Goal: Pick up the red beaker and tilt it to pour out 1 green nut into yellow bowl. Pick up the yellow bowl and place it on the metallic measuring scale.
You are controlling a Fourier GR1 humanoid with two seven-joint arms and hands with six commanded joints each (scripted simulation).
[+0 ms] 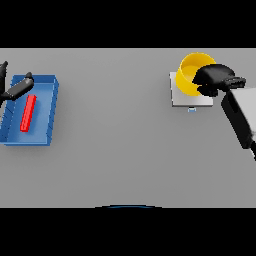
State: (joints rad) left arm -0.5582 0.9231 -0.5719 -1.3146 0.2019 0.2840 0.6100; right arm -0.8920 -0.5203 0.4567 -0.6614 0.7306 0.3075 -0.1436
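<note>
One hand does the work here: my right hand (214, 78) is curled round the near rim of the yellow bowl (190, 75), which sits on the metallic scale (186, 98) at the table's (125, 150) far right. My left hand (15, 90), fingers straight, hangs over the blue tray (47, 115), beside the red beaker (28, 113) lying flat inside.

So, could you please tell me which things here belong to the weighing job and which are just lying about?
Belongs to the job:
yellow bowl, sitting on the scale
scale
right hand, curled on the bowl's rim
red beaker in the tray

Just lying about:
blue tray
left hand, over the tray
</note>
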